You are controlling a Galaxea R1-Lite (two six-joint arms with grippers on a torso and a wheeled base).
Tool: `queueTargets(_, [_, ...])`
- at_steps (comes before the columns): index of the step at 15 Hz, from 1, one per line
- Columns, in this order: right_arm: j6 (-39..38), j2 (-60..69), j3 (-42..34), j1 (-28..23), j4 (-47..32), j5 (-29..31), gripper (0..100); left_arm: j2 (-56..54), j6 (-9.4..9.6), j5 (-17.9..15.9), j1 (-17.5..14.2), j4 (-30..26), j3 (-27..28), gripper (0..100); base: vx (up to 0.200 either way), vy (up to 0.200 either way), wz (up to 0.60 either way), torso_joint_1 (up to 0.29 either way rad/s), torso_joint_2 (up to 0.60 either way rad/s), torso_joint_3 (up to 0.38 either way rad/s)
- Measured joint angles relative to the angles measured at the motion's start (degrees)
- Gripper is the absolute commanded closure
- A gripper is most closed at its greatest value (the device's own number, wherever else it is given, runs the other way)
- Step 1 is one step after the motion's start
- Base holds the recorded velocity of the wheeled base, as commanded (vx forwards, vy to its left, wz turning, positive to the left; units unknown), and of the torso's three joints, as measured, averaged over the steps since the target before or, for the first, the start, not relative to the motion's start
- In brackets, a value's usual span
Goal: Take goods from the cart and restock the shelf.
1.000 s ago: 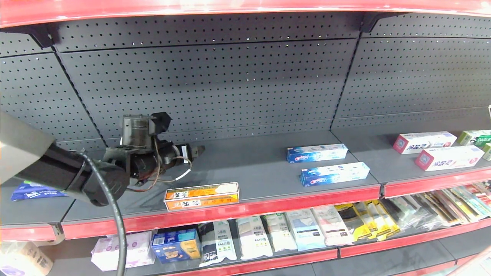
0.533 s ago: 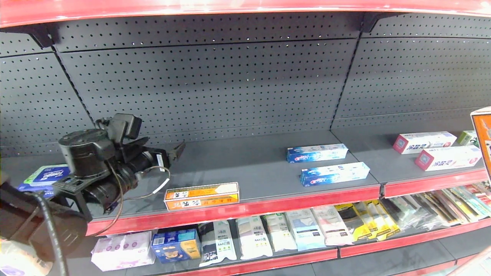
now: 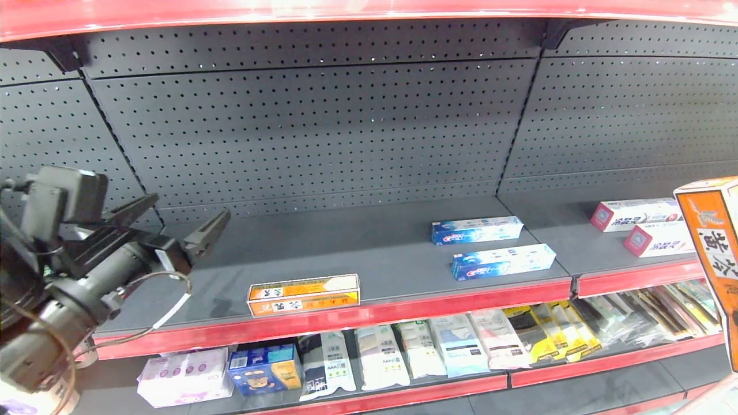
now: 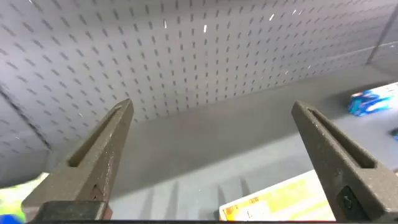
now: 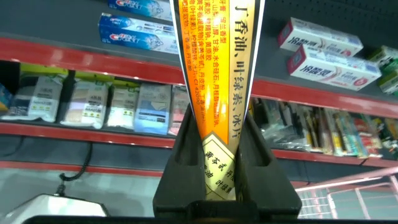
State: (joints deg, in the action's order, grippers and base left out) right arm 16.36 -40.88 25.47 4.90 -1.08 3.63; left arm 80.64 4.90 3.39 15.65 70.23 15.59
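The left gripper [image 3: 184, 210] hangs over the left part of the grey shelf [image 3: 369, 242]. Its two fingers [image 4: 102, 155] are spread wide apart with nothing between them. Just ahead of it and lower, at the shelf's red front lip, lies a flat orange box [image 3: 304, 294] — clear of the fingers, not touched. Farther out from that gripper, toward the right arm's side, two blue toothpaste boxes [image 3: 477, 229] lie one behind the other.

The right gripper [image 5: 216, 127] is clamped on a second orange box [image 3: 712, 253]. It grips the box by one end, so the rest stands straight out of the jaws — held in the air in front of the shelf, touching nothing else. Beyond it, white-and-red boxes [image 3: 634, 212] rest in the shelf's neighbouring bay.
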Motion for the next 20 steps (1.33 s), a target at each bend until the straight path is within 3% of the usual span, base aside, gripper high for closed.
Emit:
queueTargets(2, [1.97, 0.8, 0.0, 0.06, 0.07, -0.07, 100, -7.96, 2.9, -1.15, 0.49, -3.21, -2.69, 0, 0.0, 0.0, 0.0, 0.0, 0.0, 0.0])
queueTargets(4, [2.27, 1.68, -0.06, 0.17, 0.11, -1.61, 100, -17.66, 6.47, -1.83, 0.91, -12.79, -3.69, 0, 0.0, 0.0, 0.0, 0.0, 0.0, 0.0])
queueTargets(6, [2.28, 2.23, -0.24, 0.2, 0.13, -3.45, 100, -27.94, 9.96, -2.06, 1.18, -26.58, -3.11, 0, 0.0, 0.0, 0.0, 0.0, 0.0, 0.0])
queueTargets(7, [2.46, 2.54, -0.5, 0.17, 0.09, -4.32, 100, -33.65, 11.41, -2.05, 1.24, -36.35, -1.99, 0, 0.0, 0.0, 0.6, 0.007, 0.0, 0.002])
queueTargets(9, [2.94, 3.12, -0.85, 0.17, 0.02, -5.19, 100, -43.41, 13.28, -1.94, 1.35, -54.97, 1.57, 0, 0.0, 0.0, 0.6, 0.002, 0.0, 0.005])
queueTargets(10, [2.99, 3.43, -0.89, 0.17, 0.07, -5.4, 100, -47.79, 13.96, -1.87, 1.4, -61.54, 4.28, 0, 0.0, 0.0, 0.6, 0.012, -0.01, -0.002])
queueTargets(15, [3.16, 3.69, -1.02, 0.17, 0.02, -5.46, 100, -55.54, 14.6, -1.84, 1.29, -64.11, 8.17, 0, 0.0, 0.0, 0.6, 0.003, 0.0, -0.001])
queueTargets(20, [3.25, 2.4, 0.35, 0.11, 0.43, -7.05, 100, -57.64, 14.53, -0.27, 1.24, -64.35, 6.51, 0, 0.0, 0.0, 0.0, 0.0, 0.0, 0.0])
